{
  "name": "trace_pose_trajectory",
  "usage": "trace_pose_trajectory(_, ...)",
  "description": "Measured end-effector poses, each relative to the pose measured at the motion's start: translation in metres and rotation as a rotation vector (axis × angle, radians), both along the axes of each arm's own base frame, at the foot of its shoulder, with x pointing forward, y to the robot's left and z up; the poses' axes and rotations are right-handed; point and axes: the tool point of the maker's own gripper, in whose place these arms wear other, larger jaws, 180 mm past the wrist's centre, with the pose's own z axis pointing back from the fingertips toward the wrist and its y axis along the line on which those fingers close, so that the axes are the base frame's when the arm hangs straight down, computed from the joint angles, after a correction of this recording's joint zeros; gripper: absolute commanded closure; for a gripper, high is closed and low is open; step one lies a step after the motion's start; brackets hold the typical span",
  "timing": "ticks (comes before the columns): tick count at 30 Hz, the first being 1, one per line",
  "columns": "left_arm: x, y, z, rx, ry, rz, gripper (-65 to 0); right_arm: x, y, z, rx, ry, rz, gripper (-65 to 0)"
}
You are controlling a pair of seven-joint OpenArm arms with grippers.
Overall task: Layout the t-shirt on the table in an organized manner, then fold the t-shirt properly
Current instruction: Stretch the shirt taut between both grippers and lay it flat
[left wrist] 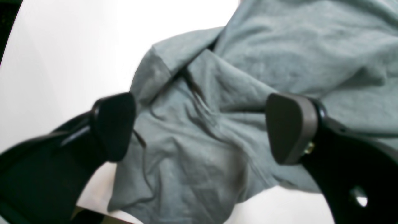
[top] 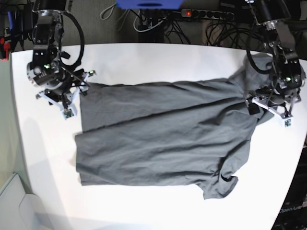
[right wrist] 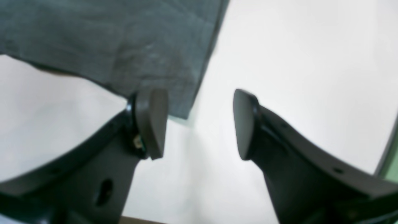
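Note:
The dark grey t-shirt [top: 163, 139] lies spread across the white table [top: 144, 206], hem to the left and sleeves to the right, still wrinkled. My left gripper [left wrist: 202, 127] hovers open over the bunched upper sleeve [left wrist: 199, 102]; its two fingers straddle the folds with nothing pinched. In the base view this gripper [top: 259, 103] sits at the shirt's upper right. My right gripper [right wrist: 199, 124] is open beside the hem corner [right wrist: 180, 105], with its left fingertip [right wrist: 152, 123] just over the cloth edge and bare table between the pads. The base view places it [top: 76, 91] at the shirt's upper left corner.
Behind the table's far edge lie cables, a power strip [top: 206, 14] and a blue box [top: 148, 4]. The lower sleeve [top: 220, 184] curls near the front right. The table's right edge runs close to the left arm [top: 283, 57].

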Motion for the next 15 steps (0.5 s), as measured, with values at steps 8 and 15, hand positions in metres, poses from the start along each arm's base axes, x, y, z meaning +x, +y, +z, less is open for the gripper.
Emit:
trace_pose_trajectory(8, -0.018, 0.021, -0.003, 0.005, 0.01, 0.049, -65.0, 0.0, 0.006, -0.001, 0.016, 0.0, -0.003, -31.8)
trace_pose_trajectory(15, -0.032, 0.031, -0.006, 0.011, 0.023, 0.041, -65.0, -0.005, 0.01, -0.005, 0.026, 0.012, -0.003, -31.8)
